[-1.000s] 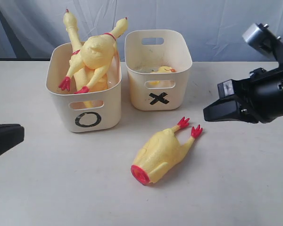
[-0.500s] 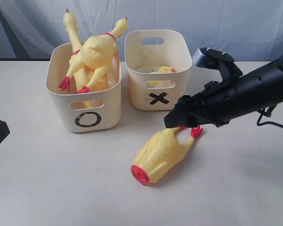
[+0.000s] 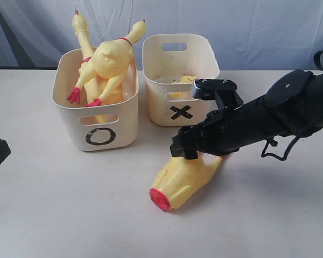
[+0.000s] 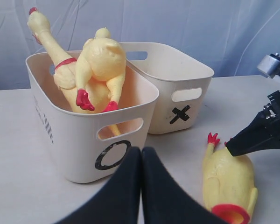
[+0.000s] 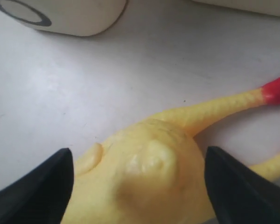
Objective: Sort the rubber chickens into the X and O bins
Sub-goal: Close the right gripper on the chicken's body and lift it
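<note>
Black right claw [image 5: 137, 161] is spread wide, one finger on each side of the stubby yellow headless rubber chicken [image 3: 185, 177] lying on the white bench [image 3: 70, 204]. The left claw [image 4: 141, 154] is pressed together, empty. Two long yellow rubber chickens [image 3: 110, 64] stick out of the cream plastic O tub [image 3: 75, 123], just beside the cream plastic X tub [image 3: 202, 110].
</note>
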{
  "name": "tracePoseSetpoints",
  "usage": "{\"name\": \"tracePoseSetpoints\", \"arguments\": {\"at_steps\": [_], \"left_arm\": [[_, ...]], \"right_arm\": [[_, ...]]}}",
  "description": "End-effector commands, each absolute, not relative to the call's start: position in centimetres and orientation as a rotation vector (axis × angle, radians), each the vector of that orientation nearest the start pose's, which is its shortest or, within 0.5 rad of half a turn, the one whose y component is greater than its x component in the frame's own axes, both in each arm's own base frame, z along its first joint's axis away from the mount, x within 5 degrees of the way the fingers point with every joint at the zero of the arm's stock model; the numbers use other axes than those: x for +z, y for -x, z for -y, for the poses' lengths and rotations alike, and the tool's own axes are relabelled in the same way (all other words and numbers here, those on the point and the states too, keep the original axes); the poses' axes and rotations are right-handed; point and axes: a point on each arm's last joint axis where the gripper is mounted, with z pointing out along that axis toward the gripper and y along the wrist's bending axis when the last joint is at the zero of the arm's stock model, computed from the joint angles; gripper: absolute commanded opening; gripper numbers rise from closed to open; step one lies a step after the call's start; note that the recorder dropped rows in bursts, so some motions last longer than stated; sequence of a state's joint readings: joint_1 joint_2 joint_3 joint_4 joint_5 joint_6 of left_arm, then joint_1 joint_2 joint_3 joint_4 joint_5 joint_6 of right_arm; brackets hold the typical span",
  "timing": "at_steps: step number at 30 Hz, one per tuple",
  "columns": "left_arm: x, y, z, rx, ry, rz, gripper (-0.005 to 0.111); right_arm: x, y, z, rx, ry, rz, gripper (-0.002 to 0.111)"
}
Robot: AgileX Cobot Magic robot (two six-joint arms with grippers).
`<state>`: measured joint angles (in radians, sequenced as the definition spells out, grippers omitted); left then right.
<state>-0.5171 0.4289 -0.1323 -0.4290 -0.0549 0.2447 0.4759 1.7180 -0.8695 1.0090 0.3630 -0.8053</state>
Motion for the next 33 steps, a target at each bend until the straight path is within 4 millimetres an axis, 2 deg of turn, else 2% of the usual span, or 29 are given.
{"name": "tracePoseSetpoints", "arguments": {"at_steps": [1, 14, 16, 22, 27, 28, 33], "left_arm": [[23.1, -8.7, 4.7, -0.501, -0.266, -1.722, 0.000], [23.1, -8.7, 4.7, -0.501, -0.266, -1.722, 0.000], [23.1, -8.7, 4.7, -0.501, -0.266, -1.722, 0.000], [23.1, -8.7, 4.7, -0.501, -0.266, -1.722, 0.000], [23.1, -8.6, 4.7, -0.501, -0.267, -1.724, 0.000], [23.1, -8.6, 4.7, -0.503, -0.264, -1.725, 0.000], [23.0, -8.6, 4.7, -0.505, -0.265, -1.729, 0.000]], "right_arm": [[16.2, -28.3, -17.5, 0.615, 0.452, -2.540, 0.073], [13.4, -28.0, -17.9, 0.674, 0.431, -2.662, 0.073], [13.1, -28.0, -17.9, 0.676, 0.433, -2.673, 0.070], [13.0, -27.8, -18.1, 0.706, 0.448, -2.691, 0.041], [13.0, -27.6, -18.1, 0.727, 0.446, -2.699, 0.002], [13.1, -27.6, -18.2, 0.743, 0.435, -2.703, -0.001], [13.2, -27.4, -18.5, 0.802, 0.389, -2.716, -0.001]]}}
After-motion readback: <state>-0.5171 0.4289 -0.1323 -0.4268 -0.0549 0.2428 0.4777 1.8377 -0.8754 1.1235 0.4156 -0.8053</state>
